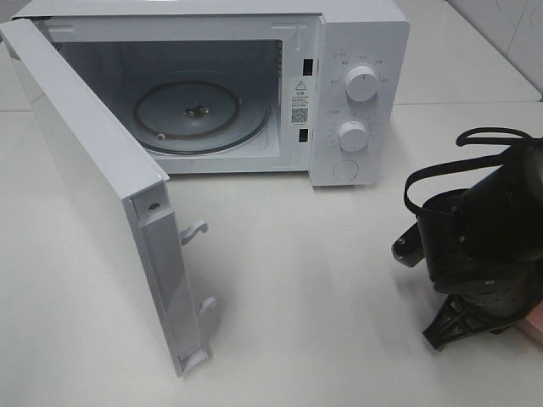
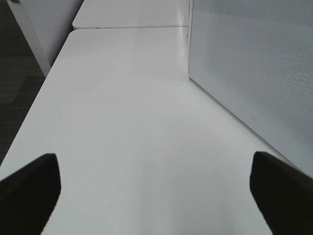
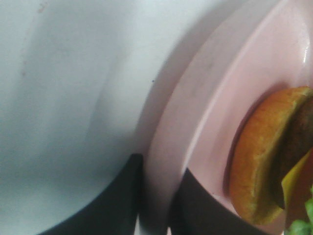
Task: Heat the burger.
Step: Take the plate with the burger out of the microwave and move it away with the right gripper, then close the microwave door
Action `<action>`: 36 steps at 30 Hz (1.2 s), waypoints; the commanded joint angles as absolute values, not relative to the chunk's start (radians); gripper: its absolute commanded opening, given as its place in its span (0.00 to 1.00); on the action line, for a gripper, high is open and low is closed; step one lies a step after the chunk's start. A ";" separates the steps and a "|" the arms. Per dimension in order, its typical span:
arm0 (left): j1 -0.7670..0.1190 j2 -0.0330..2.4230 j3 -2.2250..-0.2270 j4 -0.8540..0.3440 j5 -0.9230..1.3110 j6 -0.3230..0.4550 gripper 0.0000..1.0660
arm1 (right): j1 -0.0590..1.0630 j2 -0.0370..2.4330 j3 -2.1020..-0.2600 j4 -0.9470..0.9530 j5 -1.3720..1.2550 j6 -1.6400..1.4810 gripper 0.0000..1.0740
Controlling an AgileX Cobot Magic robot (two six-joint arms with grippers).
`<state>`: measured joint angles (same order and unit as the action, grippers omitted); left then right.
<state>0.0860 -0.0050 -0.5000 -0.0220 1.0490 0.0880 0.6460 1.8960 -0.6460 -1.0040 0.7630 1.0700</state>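
The burger (image 3: pixel 259 166), a golden-brown bun with a yellow and green filling showing at its edge, lies on the pink plate (image 3: pixel 205 98) in the right wrist view. My right gripper (image 3: pixel 157 205) stands with one dark finger on each side of the plate's rim, closed on it. In the high view the right arm and gripper (image 1: pixel 475 326) hang low at the right edge of the table, hiding the burger; only a corner of the pink plate (image 1: pixel 533 326) shows. My left gripper (image 2: pixel 156 196) is open and empty above the bare table; it is out of the high view.
The white microwave (image 1: pixel 356 51) stands at the back with its door (image 1: pixel 93 170) swung wide open to the left. Its glass turntable (image 1: pixel 199 114) holds nothing. The door's outer face (image 2: pixel 254 63) is close beside my left gripper. The table's left edge (image 2: pixel 29 112) drops to a dark floor.
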 commanded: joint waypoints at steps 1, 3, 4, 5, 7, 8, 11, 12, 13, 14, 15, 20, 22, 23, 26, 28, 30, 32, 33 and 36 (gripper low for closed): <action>0.086 -0.024 -0.498 -0.026 1.040 0.081 0.92 | 0.645 1.861 -0.650 -1.012 0.788 1.068 0.35; 0.086 -0.024 -0.498 -0.026 1.040 0.081 0.92 | 0.645 1.836 -0.650 -1.011 0.790 1.067 0.42; 0.086 -0.024 -0.498 -0.026 1.040 0.081 0.92 | 0.645 1.819 -0.650 -1.009 0.790 1.065 0.45; 0.086 -0.024 -0.498 -0.026 1.040 0.081 0.92 | 0.645 1.819 -0.650 -1.009 0.790 1.065 0.45; 0.086 -0.024 -0.498 -0.026 1.040 0.081 0.92 | 0.645 1.781 -0.650 -0.997 0.789 1.052 0.49; 0.086 -0.024 -0.498 -0.026 1.040 0.081 0.92 | 0.645 1.742 -0.650 -0.976 0.783 1.026 0.50; 0.086 -0.024 -0.498 -0.026 1.040 0.081 0.92 | 0.645 1.663 -0.650 -0.923 0.761 0.958 0.53; 0.086 -0.024 -0.498 -0.026 1.040 0.081 0.92 | 0.645 1.602 -0.650 -0.874 0.741 0.895 0.54; 0.086 -0.024 -0.498 -0.026 1.040 0.081 0.92 | 0.645 1.602 -0.650 -0.874 0.741 0.895 0.54; 0.086 -0.024 -0.498 -0.026 1.040 0.081 0.92 | 0.645 1.566 -0.650 -0.844 0.727 0.857 0.57; 0.086 -0.024 -0.498 -0.026 1.040 0.081 0.92 | 0.645 1.491 -0.650 -0.788 0.701 0.795 0.63; 0.086 -0.024 -0.498 -0.026 1.040 0.081 0.92 | 0.645 1.319 -0.650 -0.648 0.677 0.647 0.74; 0.086 -0.024 -0.498 -0.026 1.040 0.081 0.92 | 0.645 1.283 -0.650 -0.618 0.682 0.616 0.75; 0.086 -0.024 -0.498 -0.026 1.040 0.081 0.92 | 0.645 1.212 -0.650 -0.555 0.693 0.557 0.74; 0.086 -0.024 -0.498 -0.026 1.040 0.081 0.92 | 0.645 1.184 -0.650 -0.526 0.699 0.526 0.74; 0.086 -0.024 -0.498 -0.026 1.040 0.081 0.92 | 0.645 1.089 -0.650 -0.423 0.742 0.404 0.73; 0.086 -0.024 -0.498 -0.026 1.040 0.081 0.92 | 0.645 1.024 -0.650 -0.379 0.774 0.349 0.72; 0.086 -0.024 -0.498 -0.026 1.040 0.081 0.92 | 0.645 0.991 -0.650 -0.359 0.793 0.328 0.72; 0.086 -0.024 -0.498 -0.026 1.040 0.081 0.92 | 0.645 0.936 -0.650 -0.332 0.827 0.305 0.71; 0.086 -0.024 -0.498 -0.026 1.040 0.081 0.92 | 0.645 0.863 -0.650 -0.314 0.891 0.301 0.71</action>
<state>0.0860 -0.0050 -0.5000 -0.0220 1.0490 0.0880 0.6460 0.8750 -0.6460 -0.3210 0.8650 0.3160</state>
